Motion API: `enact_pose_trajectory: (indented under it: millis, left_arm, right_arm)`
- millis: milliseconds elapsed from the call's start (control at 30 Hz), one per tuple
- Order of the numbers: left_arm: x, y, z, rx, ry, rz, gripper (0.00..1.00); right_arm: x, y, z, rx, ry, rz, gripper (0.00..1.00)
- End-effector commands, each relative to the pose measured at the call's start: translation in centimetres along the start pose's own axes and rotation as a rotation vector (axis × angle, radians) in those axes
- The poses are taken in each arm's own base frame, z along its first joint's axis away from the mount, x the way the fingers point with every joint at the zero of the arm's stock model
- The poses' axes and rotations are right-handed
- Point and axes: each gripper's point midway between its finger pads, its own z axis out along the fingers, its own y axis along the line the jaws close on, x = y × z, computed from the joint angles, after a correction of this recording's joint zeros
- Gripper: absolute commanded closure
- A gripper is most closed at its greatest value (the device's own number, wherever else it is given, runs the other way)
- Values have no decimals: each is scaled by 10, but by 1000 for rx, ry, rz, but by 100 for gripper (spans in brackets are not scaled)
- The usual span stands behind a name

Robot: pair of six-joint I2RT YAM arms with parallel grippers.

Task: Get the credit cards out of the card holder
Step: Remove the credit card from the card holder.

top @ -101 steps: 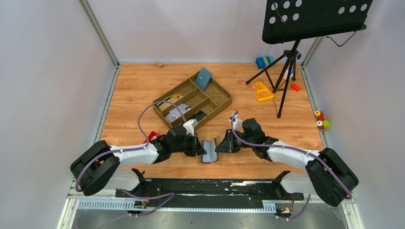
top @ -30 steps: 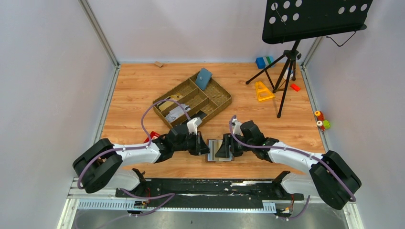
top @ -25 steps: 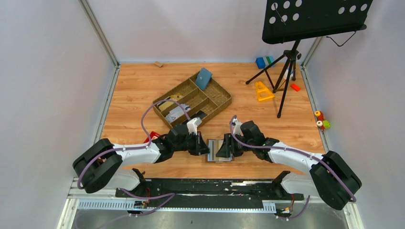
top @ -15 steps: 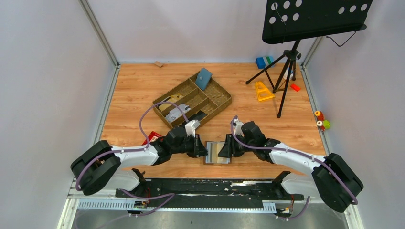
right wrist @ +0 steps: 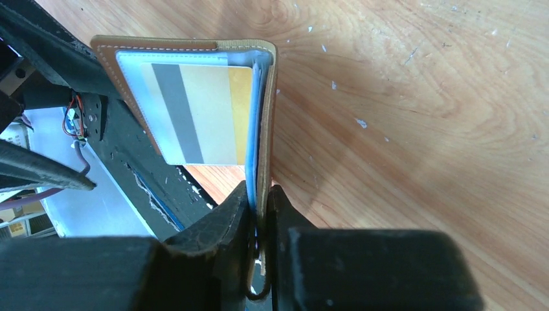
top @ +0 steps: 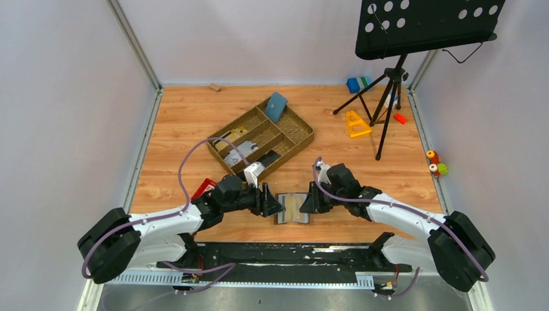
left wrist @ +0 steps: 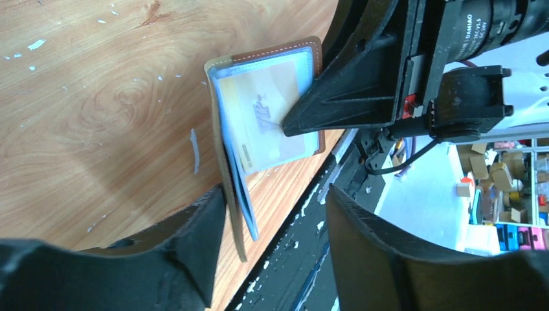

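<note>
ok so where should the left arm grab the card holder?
On the card holder, take the left cover by its outer edge, coming from the left. It stands tilted off the table, a thin edge between the open left gripper fingers. The right gripper pinches the opposite cover.

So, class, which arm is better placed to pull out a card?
Probably left: the left end effector is open, gripping nothing, at the card holder, while the right end effector is clamped on its cover, steadying it.

card holder [top: 292, 208] between left gripper [top: 275, 206], right gripper [top: 305, 205]; tray [top: 291, 135] behind.
</note>
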Motion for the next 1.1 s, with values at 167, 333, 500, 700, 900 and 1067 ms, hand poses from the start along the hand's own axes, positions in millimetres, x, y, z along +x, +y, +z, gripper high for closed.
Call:
enact_pose_trajectory:
  millis: [167,333,500,700,900,1067]
  left_arm:
    - [-16,-13,-17,60,-128,53,14]
    - [-17,1,-28,7,-196,12,0]
    - [-15,4,-31,27,-212,-27,0]
    - [-24,-10,-27,73,-219,-3,0]
    - [-26,-5,-24,48,-224,-4,4]
    - [-24,-5,-17,49,-192,-9,22]
  right_arm:
    - [-22,11,-9,6,-63,-67,91]
    - [-28,8,-15,34,-109,-75,97]
    - [-33,8,-25,47,-167,-76,98]
    - [-35,14,-30,37,-164,-77,98]
    - [-32,26,-33,-24,-152,-70,98]
    - [-28,33,-33,-75,-145,-49,99]
